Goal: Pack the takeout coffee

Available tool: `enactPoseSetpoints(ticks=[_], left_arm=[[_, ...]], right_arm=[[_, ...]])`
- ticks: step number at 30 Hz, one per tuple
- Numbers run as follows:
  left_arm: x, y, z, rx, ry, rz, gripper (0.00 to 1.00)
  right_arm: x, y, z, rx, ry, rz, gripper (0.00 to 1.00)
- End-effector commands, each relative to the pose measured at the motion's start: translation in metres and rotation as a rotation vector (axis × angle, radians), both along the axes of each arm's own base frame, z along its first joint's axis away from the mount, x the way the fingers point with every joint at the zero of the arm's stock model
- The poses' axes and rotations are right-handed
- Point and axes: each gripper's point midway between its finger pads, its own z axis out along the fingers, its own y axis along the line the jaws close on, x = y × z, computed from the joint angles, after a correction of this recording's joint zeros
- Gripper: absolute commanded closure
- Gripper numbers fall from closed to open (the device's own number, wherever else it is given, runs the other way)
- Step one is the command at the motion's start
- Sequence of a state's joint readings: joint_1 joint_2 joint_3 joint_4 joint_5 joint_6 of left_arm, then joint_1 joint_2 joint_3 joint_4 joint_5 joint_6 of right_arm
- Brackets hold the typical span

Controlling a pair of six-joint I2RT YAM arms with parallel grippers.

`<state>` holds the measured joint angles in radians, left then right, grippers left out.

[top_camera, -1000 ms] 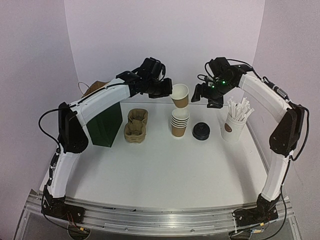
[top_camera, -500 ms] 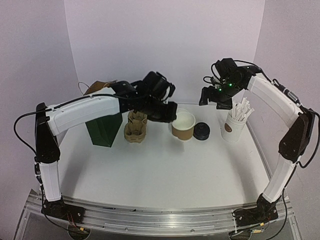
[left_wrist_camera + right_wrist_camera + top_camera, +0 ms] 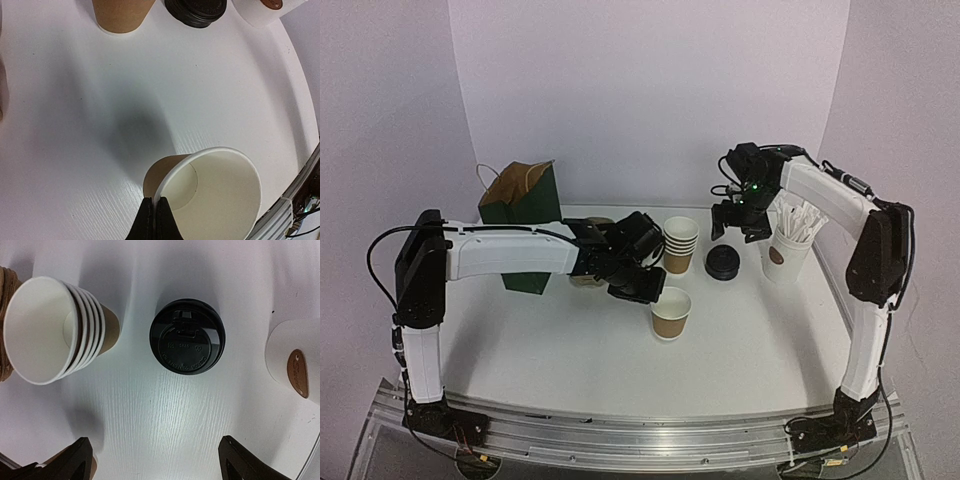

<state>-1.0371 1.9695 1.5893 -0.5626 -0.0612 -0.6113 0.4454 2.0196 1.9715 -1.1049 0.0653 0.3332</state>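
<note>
The takeout coffee's brown kraft cup (image 3: pixel 671 312) is upright and lidless at the middle of the table, its white inside showing. My left gripper (image 3: pixel 655 294) is shut on its rim; in the left wrist view the two black fingers (image 3: pixel 146 222) pinch the cup's (image 3: pixel 215 192) near wall. Whether its base rests on the table I cannot tell. The black domed lid (image 3: pixel 723 262) lies at the back right. My right gripper (image 3: pixel 739 226) hovers above it, open and holding nothing. In the right wrist view the lid (image 3: pixel 187 336) lies ahead of the wide-spread fingers (image 3: pixel 75 462).
A stack of several kraft cups (image 3: pixel 680 243) stands left of the lid. A white cup of paper-wrapped sticks (image 3: pixel 788 255) is at the right. A green paper bag (image 3: pixel 523 215) stands at the back left. The pulp carrier tray (image 3: pixel 4 277) is mostly hidden by my left arm.
My left arm carried the cup from above the stack forward and down to the table's middle. My right gripper shifted left and lower, over the lid, still open.
</note>
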Motion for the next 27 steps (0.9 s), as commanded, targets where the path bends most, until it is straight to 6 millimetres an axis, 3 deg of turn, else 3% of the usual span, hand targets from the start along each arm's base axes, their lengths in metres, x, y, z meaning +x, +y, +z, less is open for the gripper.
enactPoseSetpoints(ticks=[1,9,16,27], left_arm=[[0.013,-0.007,0.000,-0.025,-0.058,0.035,1.00],[0.016,-0.015,-0.013,-0.031,-0.085,0.001,0.99],[0.012,-0.013,-0.027,0.012,-0.056,-0.025,0.63],[0.020,0.000,0.011,0.028,-0.117,0.030,0.56]], right_arm=[[0.017,-0.001,-0.010,-0.037,-0.010,-0.012,0.14],[0.030,0.002,-0.046,-0.065,0.002,0.003,0.14],[0.043,0.008,-0.067,-0.070,0.010,0.008,0.14],[0.063,0.027,-0.079,-0.015,0.008,0.012,0.15]])
